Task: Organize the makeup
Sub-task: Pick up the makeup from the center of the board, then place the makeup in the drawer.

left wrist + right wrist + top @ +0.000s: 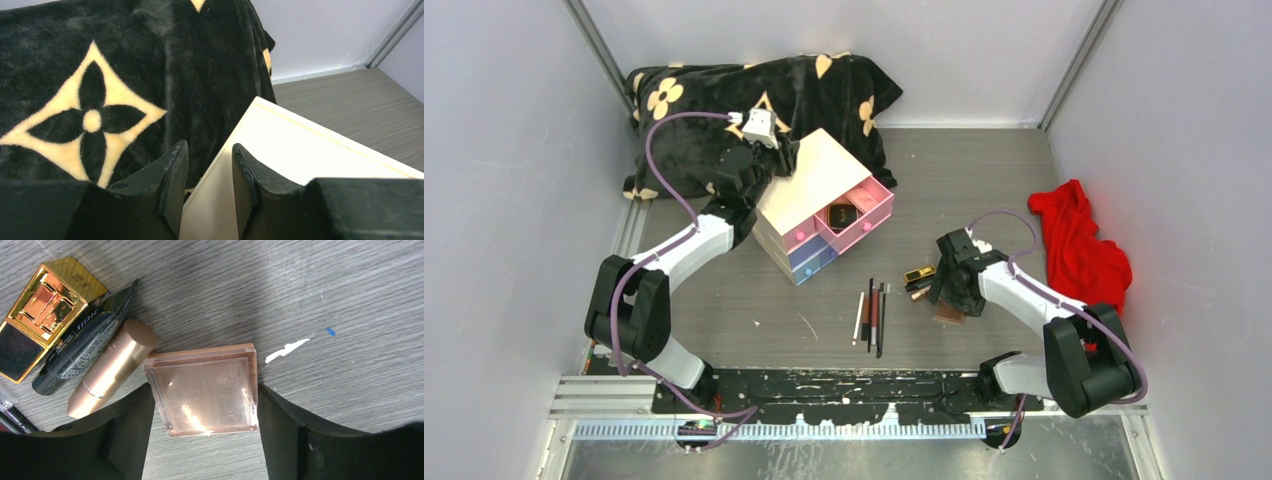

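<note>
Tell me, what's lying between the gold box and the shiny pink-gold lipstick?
A black tube lies between the gold box and the lipstick, snug alongside both. The right wrist view shows it.

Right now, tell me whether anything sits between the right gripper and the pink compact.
Nothing visible does. The right gripper straddles the pink compact, which lies flat on the table with one finger at each side. The rose-gold lipstick lies by one corner, outside the gap.
</note>
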Robot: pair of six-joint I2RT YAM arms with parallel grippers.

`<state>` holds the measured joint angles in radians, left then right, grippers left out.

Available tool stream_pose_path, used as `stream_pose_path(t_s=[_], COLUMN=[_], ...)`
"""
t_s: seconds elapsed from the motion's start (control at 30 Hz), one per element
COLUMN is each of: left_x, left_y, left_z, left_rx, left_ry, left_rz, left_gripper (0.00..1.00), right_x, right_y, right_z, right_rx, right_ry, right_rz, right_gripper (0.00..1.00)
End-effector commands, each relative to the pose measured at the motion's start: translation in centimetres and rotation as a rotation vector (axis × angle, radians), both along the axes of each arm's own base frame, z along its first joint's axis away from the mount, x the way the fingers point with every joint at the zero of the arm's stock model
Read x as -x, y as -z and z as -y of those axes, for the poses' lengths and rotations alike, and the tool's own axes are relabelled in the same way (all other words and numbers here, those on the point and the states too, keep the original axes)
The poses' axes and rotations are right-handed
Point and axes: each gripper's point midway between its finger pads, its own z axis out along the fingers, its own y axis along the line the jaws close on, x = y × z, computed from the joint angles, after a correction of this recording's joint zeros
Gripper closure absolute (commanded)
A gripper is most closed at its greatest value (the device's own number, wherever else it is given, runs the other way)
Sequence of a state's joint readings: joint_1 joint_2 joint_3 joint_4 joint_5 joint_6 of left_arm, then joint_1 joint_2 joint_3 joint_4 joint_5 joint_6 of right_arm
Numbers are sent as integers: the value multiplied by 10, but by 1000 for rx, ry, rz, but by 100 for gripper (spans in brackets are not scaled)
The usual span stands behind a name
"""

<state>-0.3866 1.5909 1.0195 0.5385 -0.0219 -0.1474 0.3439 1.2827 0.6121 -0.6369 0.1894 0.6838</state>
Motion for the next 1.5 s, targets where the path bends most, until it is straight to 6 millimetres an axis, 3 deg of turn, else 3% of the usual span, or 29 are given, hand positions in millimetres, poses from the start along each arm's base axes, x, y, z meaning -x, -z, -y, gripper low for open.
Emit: stream_pose_path(t_s=[0.0,0.13,0.3,0.43,0.57,0.67,0.87,1.17,1.47], left_x=[75,76,75,74,74,74,74,74,73], left_y=[193,193,192,193,193,194,195,195,199], left_z=[-21,-20,-21,-20,-20,-19,-19,-19,-17], left_rx=[-183,-182,-181,-181,-180,-177,-178,-180,-177], left_ry=[-3,0,-4,-4,-1,1,0,0,4], left_rz=[-627,-628,-624,-626,-630,-633,-633,-635,-645], left_gripper=[62,62,62,62,62,62,62,62,62], right_x=[23,23,27,26,19,7,-28,-109,-161], right_y=[18,14,7,-11,-40,-73,-138,-237,-293], right_z=[4,1,-5,-13,-11,-5,-6,-38,-82], right_rx=[1,-17,-70,-127,-132,-103,-45,-54,-140], right_ry=[13,21,36,38,49,37,-90,-279,-361], right_rz=[-82,-69,-50,-1,77,160,280,484,618], right_gripper=[63,99,99,99,99,99,99,99,99])
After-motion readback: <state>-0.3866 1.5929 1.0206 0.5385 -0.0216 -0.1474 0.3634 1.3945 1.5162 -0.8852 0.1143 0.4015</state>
